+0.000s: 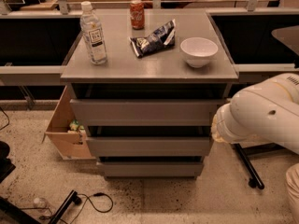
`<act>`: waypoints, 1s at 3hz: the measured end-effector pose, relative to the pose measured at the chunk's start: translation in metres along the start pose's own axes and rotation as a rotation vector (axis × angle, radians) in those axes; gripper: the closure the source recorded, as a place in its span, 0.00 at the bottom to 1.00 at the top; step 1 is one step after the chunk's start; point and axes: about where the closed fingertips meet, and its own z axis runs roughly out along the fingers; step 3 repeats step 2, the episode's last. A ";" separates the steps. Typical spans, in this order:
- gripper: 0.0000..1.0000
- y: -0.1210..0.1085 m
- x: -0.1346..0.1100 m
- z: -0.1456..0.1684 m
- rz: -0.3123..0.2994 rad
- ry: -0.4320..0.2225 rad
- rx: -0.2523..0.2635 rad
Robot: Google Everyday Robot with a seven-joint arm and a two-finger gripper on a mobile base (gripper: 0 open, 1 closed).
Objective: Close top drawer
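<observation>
The top drawer (145, 112) is a wide grey box with a plain flat front, just under the cabinet's tabletop (149, 69). It stands slightly out, with a dark gap above its front. Two smaller grey drawer fronts sit below it. My gripper (216, 126) is at the end of the white arm (266, 113), at the right end of the drawer fronts, level with the gap between the top and middle drawers. I cannot tell whether it touches the cabinet.
On the tabletop stand a water bottle (93, 34), a soda can (137, 14), a chip bag (154, 38) and a white bowl (198, 51). An open cardboard box (65, 132) sits on the floor left of the cabinet. A cable (96, 200) lies in front, and a black chair leg (246, 164) is at the right.
</observation>
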 end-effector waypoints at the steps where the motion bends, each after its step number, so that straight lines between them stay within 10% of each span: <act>1: 1.00 0.007 0.016 -0.079 -0.004 0.119 -0.009; 3: 1.00 0.040 0.038 -0.140 0.045 0.237 -0.060</act>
